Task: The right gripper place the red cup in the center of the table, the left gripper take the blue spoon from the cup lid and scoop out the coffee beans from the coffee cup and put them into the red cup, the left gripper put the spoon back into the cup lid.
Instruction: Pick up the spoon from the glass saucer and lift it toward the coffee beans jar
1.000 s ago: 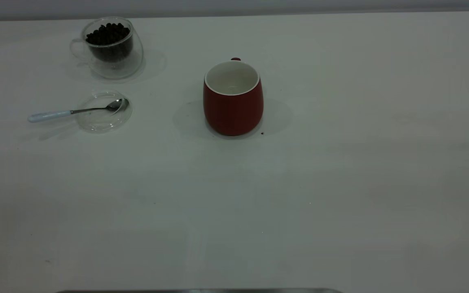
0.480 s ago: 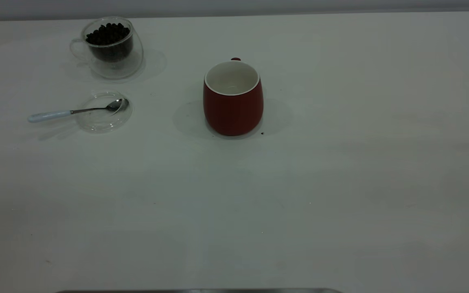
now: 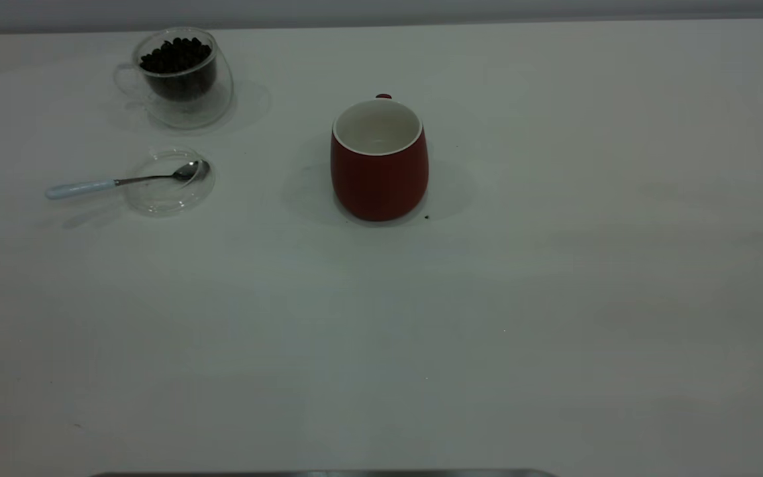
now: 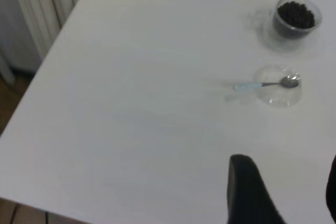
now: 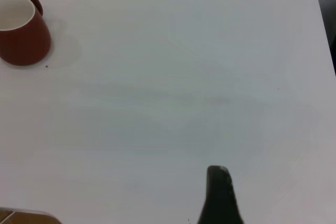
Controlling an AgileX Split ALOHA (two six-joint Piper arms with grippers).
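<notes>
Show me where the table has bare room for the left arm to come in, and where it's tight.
The table is bare across its whole near half and everywhere right of the red cup. A clear lane also runs between that cup and the cup lid. It is crowded at far left: coffee cup just behind the lid, with the blue spoon handle sticking out leftward.

We take this for a plain indoor test room, set up for trials and not a lived-in kitchen. A wide white table (image 3: 554,298) fills nearly every view, bare but for a few staged props: a red cup (image 3: 379,169), a glass coffee cup (image 3: 183,76) of coffee beans (image 3: 176,56), and a blue spoon (image 3: 123,180) on a cup lid (image 3: 168,182). Past the table's edge in the left wrist view we see a white ribbed radiator (image 4: 50,3) and a strip of brownish floor (image 4: 13,98). A pale wall (image 3: 381,10) runs behind
</notes>
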